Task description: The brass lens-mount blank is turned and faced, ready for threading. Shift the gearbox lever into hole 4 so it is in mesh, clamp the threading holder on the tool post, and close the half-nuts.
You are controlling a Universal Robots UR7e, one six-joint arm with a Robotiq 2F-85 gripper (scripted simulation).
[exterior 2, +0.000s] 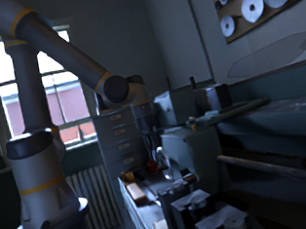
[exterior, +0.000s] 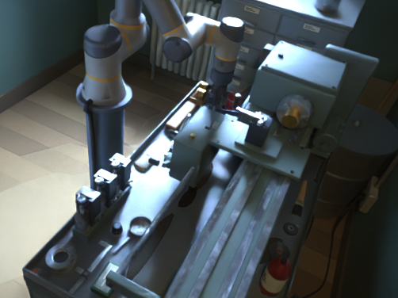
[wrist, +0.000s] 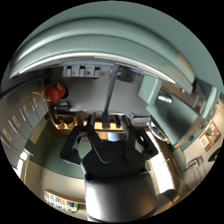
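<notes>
The gearbox lever [wrist: 108, 98] is a slim grey rod that runs down from the lathe's front face to a rounded end lying between my fingers. My gripper [wrist: 107, 124] [exterior: 217, 100] is open around that end and holds nothing; it hangs at the headstock end of the lathe, beside the grey apron box [exterior: 190, 148]. The brass blank [exterior: 292, 118] sits in the chuck on the headstock. The tool post [exterior: 258, 127] stands on the carriage with a dark block on it. Several tool holders [exterior: 101, 186] stand in a rack on the near tray.
Behind the lathe stand a drawer cabinet [exterior: 277, 27] and a radiator [exterior: 186, 59]. A red can [wrist: 53, 92] and brass pots [wrist: 63, 123] sit on the tray near my gripper. The long leadscrew [exterior: 158, 222] runs along the lathe's front. A red bottle [exterior: 275, 273] stands at the near end.
</notes>
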